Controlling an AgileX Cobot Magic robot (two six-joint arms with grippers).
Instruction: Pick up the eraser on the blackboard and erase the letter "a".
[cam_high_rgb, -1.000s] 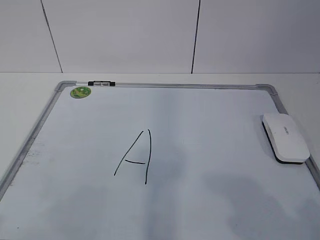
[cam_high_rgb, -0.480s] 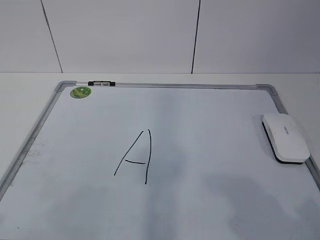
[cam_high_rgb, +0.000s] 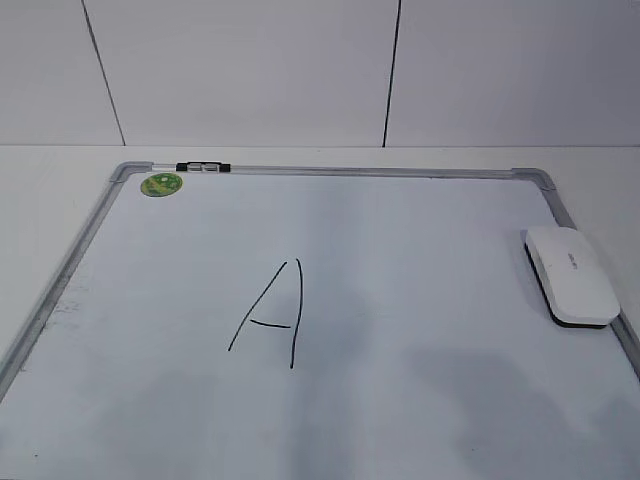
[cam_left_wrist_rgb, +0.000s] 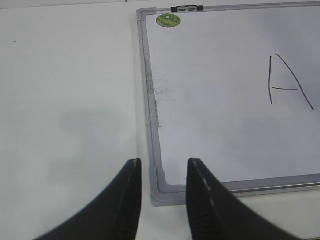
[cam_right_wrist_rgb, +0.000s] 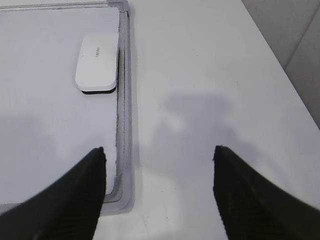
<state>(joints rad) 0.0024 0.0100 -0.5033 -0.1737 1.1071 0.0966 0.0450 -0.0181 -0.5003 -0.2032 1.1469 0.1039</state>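
The white eraser (cam_high_rgb: 570, 274) lies flat on the blackboard (cam_high_rgb: 420, 230) at its right edge, and also shows in the right wrist view (cam_right_wrist_rgb: 97, 62). A large angular capital "A" (cam_high_rgb: 270, 315) is drawn mid-board and also shows in the left wrist view (cam_left_wrist_rgb: 289, 82). No small lowercase "a" shows in any view. My left gripper (cam_left_wrist_rgb: 163, 165) is open and empty over the board's near left corner. My right gripper (cam_right_wrist_rgb: 159, 150) is wide open and empty over the near right corner, well short of the eraser. Neither gripper shows in the exterior view.
A round green sticker (cam_high_rgb: 161, 184) and a small black-and-silver clip (cam_high_rgb: 202, 167) sit at the board's far left corner. The grey frame (cam_right_wrist_rgb: 123, 100) rises slightly above the white table (cam_right_wrist_rgb: 210, 75). A tiled wall (cam_high_rgb: 320, 70) stands behind.
Only the faint shadows near the board's front edge have shifted slightly. The eraser and the board have not moved.
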